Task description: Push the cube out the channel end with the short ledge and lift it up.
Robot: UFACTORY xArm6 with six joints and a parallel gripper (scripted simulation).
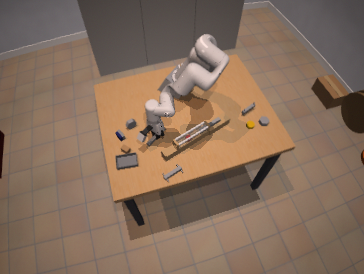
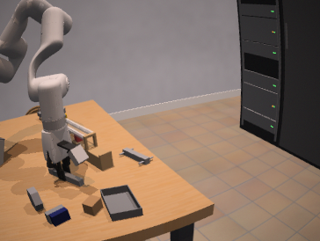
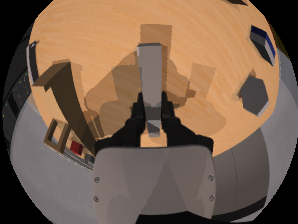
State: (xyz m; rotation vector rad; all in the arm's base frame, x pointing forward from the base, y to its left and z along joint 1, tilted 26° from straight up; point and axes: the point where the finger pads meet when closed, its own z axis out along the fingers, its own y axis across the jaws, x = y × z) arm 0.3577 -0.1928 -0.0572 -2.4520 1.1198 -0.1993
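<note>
My gripper (image 1: 152, 137) (image 2: 61, 170) (image 3: 152, 100) is down at the table top and shut on one end of a flat grey bar (image 1: 150, 141) (image 2: 72, 178) (image 3: 150, 70). The bar lies on the table and reaches out ahead of the fingers. The channel (image 1: 195, 132) (image 2: 83, 130) (image 3: 61, 137) lies apart from the gripper, with the red cube (image 1: 187, 135) (image 2: 77, 139) (image 3: 75, 147) inside it. A brown block (image 1: 168, 153) (image 2: 102, 159) stands at the channel's end nearest the gripper.
A grey tray (image 1: 118, 162) (image 2: 127, 214), a small brown cube (image 1: 125, 148) (image 2: 92, 205), a blue block (image 1: 120, 134) (image 2: 57, 215) and a grey block (image 1: 131, 123) (image 2: 34, 197) lie near the gripper. A grey tool (image 1: 173, 173) (image 2: 136, 156) lies nearer the table edge. A yellow disc (image 1: 250, 124) lies far off.
</note>
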